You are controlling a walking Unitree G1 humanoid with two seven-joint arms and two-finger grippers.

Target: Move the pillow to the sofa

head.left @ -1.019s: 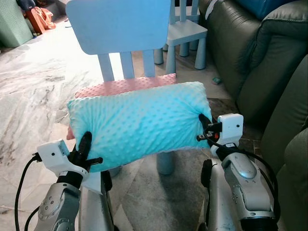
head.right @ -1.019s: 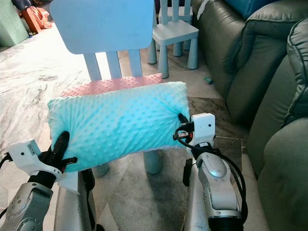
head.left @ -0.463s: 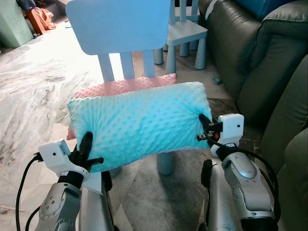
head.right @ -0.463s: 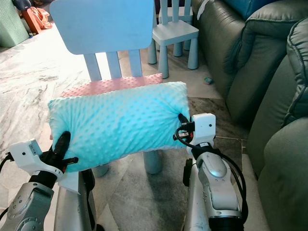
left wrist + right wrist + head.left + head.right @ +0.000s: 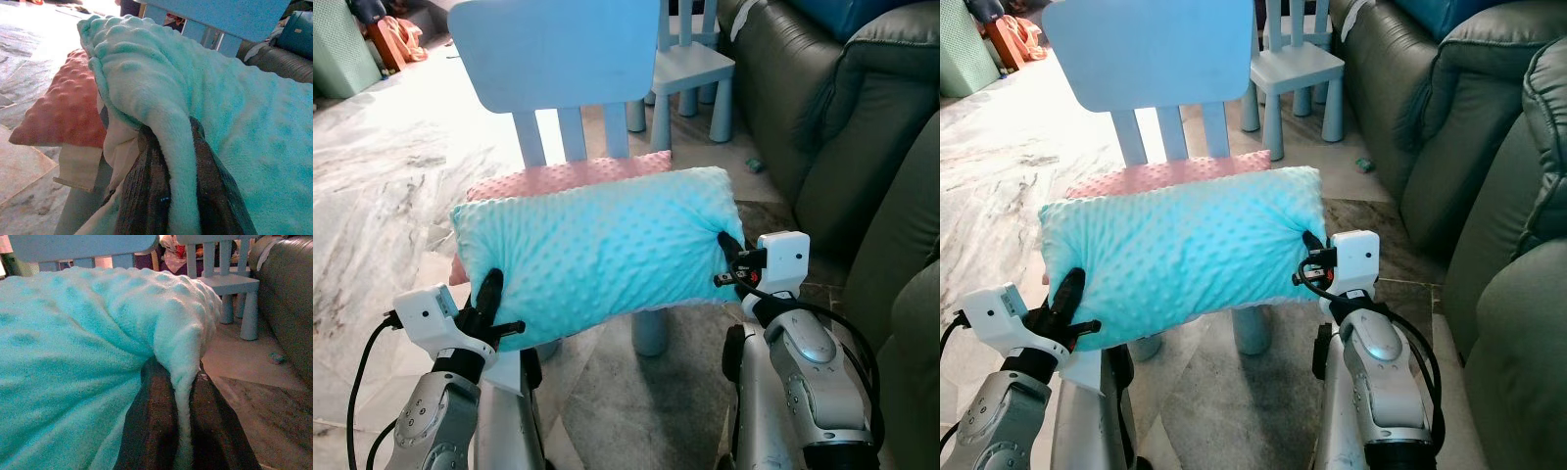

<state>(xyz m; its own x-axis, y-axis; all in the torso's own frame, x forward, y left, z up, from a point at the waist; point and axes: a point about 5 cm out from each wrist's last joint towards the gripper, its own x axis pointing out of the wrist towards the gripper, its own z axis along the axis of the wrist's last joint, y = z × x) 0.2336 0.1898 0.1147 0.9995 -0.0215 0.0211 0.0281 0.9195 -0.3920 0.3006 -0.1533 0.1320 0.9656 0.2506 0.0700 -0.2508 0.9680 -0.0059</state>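
A turquoise dotted pillow hangs in front of me, held level between both arms. My left gripper is shut on its lower left corner; in the left wrist view the fabric is pinched between the two black fingers. My right gripper is shut on the right end, with the fabric edge squeezed between its fingers. The dark green sofa stands to my right, an arm's length from the pillow.
A light blue child's chair with a pink cushion on its seat stands right behind the pillow. A second small blue chair is farther back beside the sofa. Marble floor lies open to the left.
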